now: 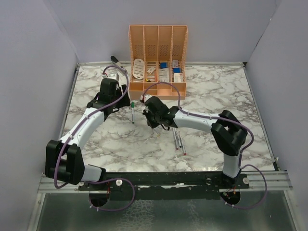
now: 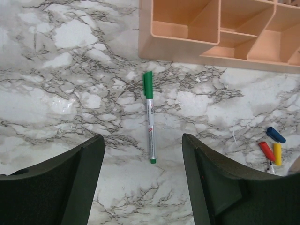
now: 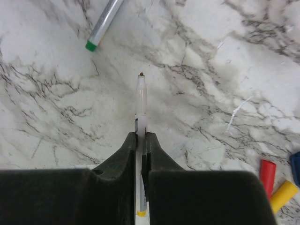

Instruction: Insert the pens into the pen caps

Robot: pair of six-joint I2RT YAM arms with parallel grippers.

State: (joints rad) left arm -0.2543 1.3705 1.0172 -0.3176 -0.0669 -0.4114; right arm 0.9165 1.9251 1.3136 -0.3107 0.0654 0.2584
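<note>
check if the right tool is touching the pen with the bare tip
Touching. The right wrist view shows the right tool shut on the pen, clamping its barrel from both sides with no gap.

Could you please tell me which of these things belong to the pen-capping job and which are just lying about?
Job: green-capped whitish marker pen; uncapped whitish pen in the shut right gripper; red plastic cap; yellow plastic cap; blue plastic cap.
Lying about: peach slotted plastic desk organiser; small blue-and-white boxes inside it.
</note>
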